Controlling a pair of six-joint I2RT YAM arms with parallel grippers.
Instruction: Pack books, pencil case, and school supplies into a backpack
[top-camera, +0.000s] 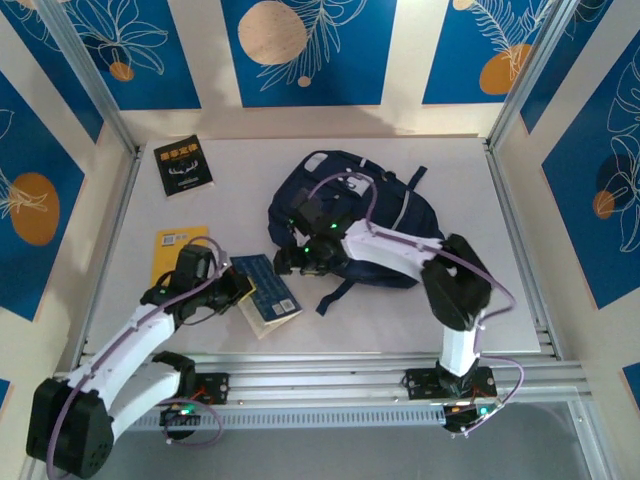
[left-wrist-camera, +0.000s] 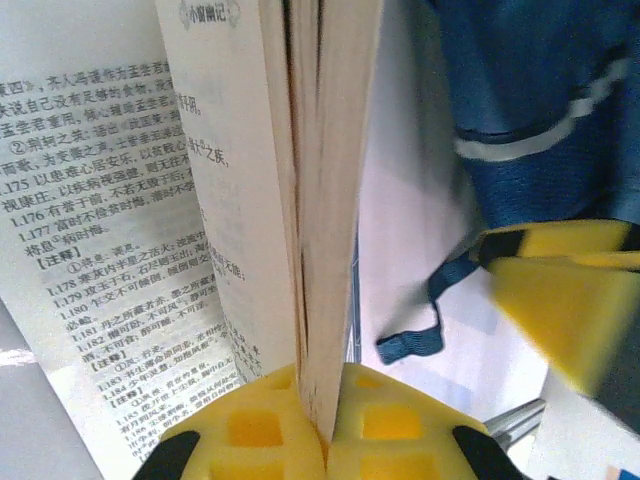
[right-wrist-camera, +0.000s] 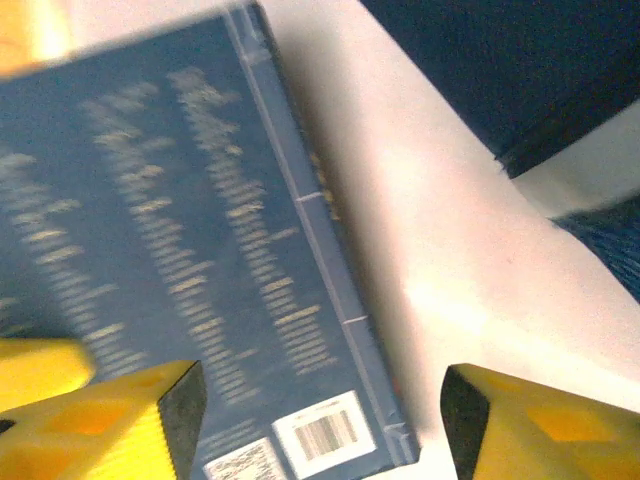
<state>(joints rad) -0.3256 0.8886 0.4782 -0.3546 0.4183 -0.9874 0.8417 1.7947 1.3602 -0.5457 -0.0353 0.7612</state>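
Books came first here: your left gripper was closed on the page edge of the dark blue book, which sat on the table just left of the backpack. Your right gripper hung open above the cover of this book. I judged the paperback light but floppy, with pages fanning apart. A hold near the spine, through all pages, seemed safer.

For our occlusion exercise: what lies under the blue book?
Under the blue book, only white table shows around its edges; the left end effector pinches its pages. Anything beneath is covered.
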